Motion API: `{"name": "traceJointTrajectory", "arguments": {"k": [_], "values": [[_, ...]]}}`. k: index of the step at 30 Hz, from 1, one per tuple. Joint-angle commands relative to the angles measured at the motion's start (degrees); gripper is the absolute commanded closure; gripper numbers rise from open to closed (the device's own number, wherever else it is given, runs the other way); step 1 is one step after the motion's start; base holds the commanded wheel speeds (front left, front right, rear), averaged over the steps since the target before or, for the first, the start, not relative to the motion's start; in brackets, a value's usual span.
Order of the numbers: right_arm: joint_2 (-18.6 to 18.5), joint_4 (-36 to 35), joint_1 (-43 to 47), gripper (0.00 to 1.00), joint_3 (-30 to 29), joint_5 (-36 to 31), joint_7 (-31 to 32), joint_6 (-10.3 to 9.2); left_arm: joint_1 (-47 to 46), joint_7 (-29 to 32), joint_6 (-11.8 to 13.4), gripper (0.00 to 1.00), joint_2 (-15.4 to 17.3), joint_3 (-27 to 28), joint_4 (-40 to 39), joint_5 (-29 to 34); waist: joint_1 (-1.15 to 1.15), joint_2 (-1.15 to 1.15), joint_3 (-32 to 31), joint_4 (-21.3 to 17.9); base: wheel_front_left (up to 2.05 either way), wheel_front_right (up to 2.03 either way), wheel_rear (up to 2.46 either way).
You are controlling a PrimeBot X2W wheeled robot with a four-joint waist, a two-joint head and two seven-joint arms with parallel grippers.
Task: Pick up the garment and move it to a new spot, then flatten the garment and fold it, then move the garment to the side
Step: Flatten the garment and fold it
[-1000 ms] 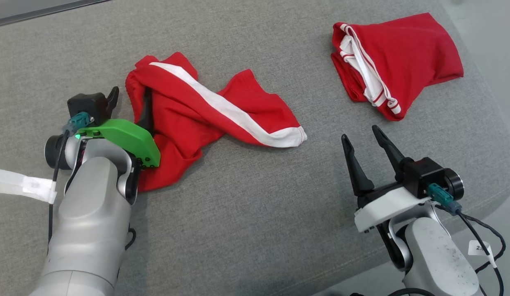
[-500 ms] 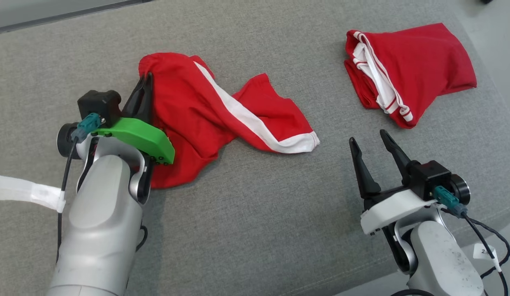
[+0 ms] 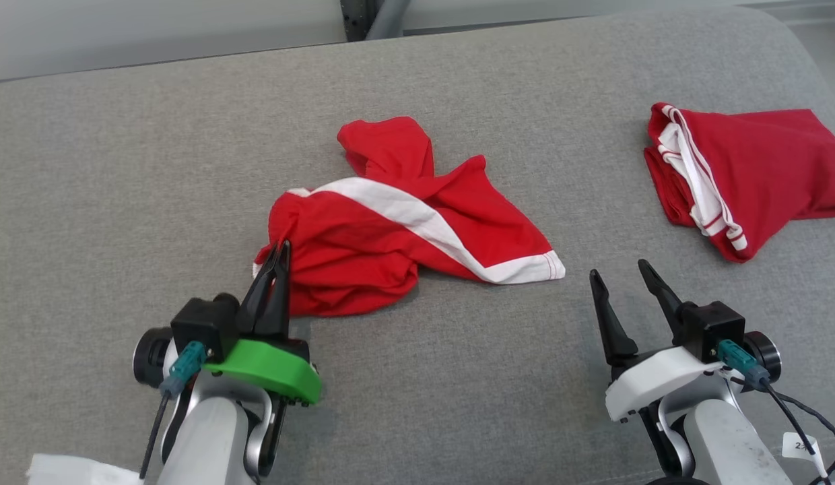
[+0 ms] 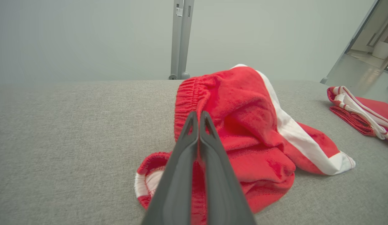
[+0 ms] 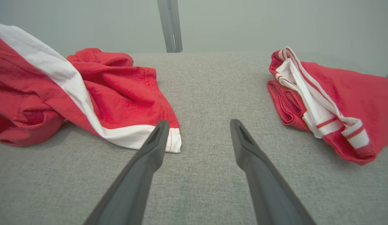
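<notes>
The garment point(image 3: 390, 222) is a pair of red shorts with a white side stripe, lying crumpled on the grey padded surface point(image 3: 444, 391). My left gripper point(image 3: 281, 246) is shut on its near left edge by the elastic waistband. The left wrist view has red cloth pinched between the closed fingers point(image 4: 181, 162), and the garment point(image 4: 244, 125) rises in a heap beyond them. My right gripper point(image 3: 619, 269) stands open over bare surface to the right of the white hem. In the right wrist view, the right gripper point(image 5: 197, 123) holds nothing and the garment point(image 5: 119, 84) lies to its left.
A second red garment with white trim point(image 3: 741, 168) lies folded at the far right, also seen as the folded garment point(image 5: 338, 93) in the right wrist view. A grey metal post point(image 3: 363, 10) stands behind the far edge. The surface rounds off at its right side.
My left gripper has shut on the garment's waistband edge and drawn it toward me, bunching the cloth. The head camera has also shifted. The right gripper stays open.
</notes>
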Motion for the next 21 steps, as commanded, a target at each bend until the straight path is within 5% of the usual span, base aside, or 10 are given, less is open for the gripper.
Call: {"name": "traceJointTrajectory", "arguments": {"k": [1, 8, 9, 10, 11, 21], "values": [[-0.04, 0.24, 1.08, 0.0, -0.06, -0.17, -0.11, -0.11, 1.24, 0.02, 0.32, 1.0, 0.08, 0.15, -0.51, 0.82, 0.0, 0.01, -2.88, 3.16, 0.0, 0.0, 0.0], [-0.47, 1.43, 1.39, 0.0, 0.61, -0.01, -0.11, -0.12, 10.4, 0.02, 2.11, 1.0, 0.06, 0.85, -2.31, 1.76, 0.0, 0.01, -4.83, 3.67, 0.0, 0.0, 0.0], [-0.56, 1.6, 1.46, 0.0, 0.68, 0.08, -0.11, -0.12, 11.18, 0.02, 2.32, 0.91, 0.06, 0.71, -2.66, 1.96, 0.0, 0.01, -5.1, 3.61, 0.0, 0.0, 0.0], [-0.64, 1.69, 1.55, 0.0, 0.79, 0.14, -0.11, -0.11, 12.24, 0.03, 2.69, 0.67, 0.08, 0.55, -2.12, 2.45, 0.0, 0.01, -5.36, 3.51, 0.0, 0.0, 0.0], [-0.69, 1.78, 1.64, 0.0, 0.89, 0.2, -0.11, -0.12, 13.44, 0.03, 2.87, 0.01, 0.08, 0.43, -1.31, 1.9, 0.0, 0.01, -5.63, 3.38, 0.0, 0.0, 0.0], [-0.38, 1.84, 3.58, 0.0, 0.42, 0.34, -0.11, -0.12, 18.0, 0.02, 4.68, 0.0, 0.11, 2.52, 0.44, 1.16, 0.0, 0.01, -8.52, 1.55, 0.0, 0.0, 0.0]]}}
